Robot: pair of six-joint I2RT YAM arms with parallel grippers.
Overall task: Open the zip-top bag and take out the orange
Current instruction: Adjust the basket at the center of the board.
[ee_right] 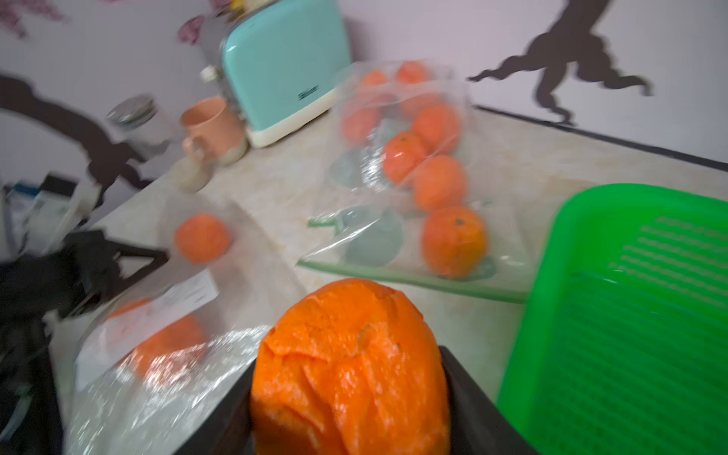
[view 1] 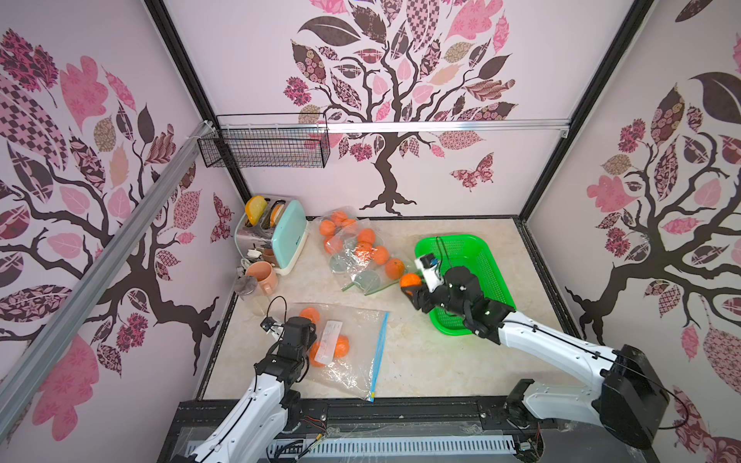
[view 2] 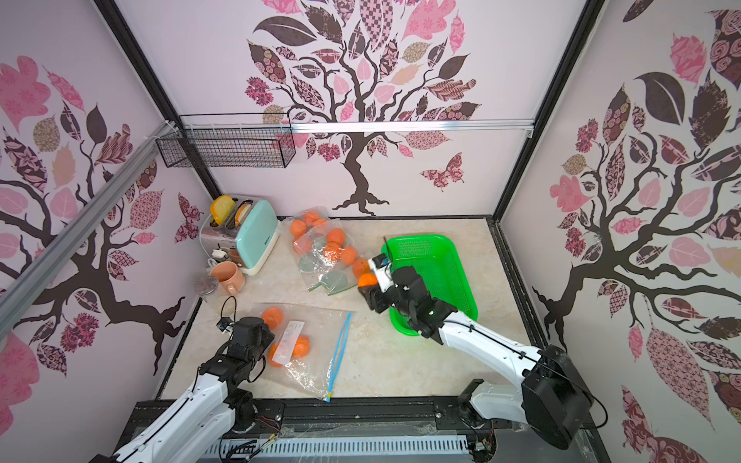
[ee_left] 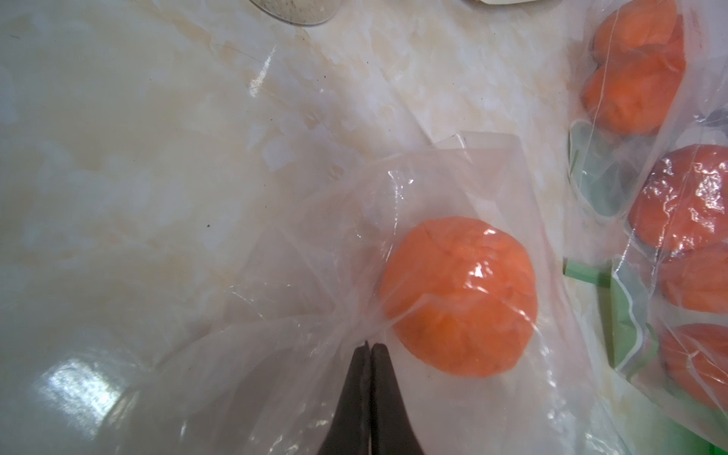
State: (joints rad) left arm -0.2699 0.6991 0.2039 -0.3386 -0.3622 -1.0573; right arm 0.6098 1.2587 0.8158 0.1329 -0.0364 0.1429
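Nearest the robot, the left fingers (ee_left: 354,394) are pressed together on a pinch of clear film. They pin the zip-top bag (view 1: 353,360) to the desk (view 1: 421,360) at its closed end, opposite the blue zip strip (view 2: 339,352), whose two halves stand parted in a top view. The hold looks meant to stop the slack bag from sliding or lifting while fruit is drawn out through the mouth. More oranges (view 1: 341,346) lie inside the bag, partly under a white label (view 1: 328,340).

Beyond the bag's mouth and clear of the film, the right fingers (ee_right: 472,402) are clamped on either side of one orange (ee_right: 350,370). It appears to be held well above the desk. The task's fruit is thus out of the bag and is probably bound for the green basket (view 1: 477,256) just past it.

Farther back from the zip-top bag lies a second clear bag (view 1: 361,248) full of oranges. A mug (view 1: 262,276), a jar (view 1: 245,285) and a mint toaster (view 1: 286,236) stand back from its closed end, toward the wall, well apart from the work.
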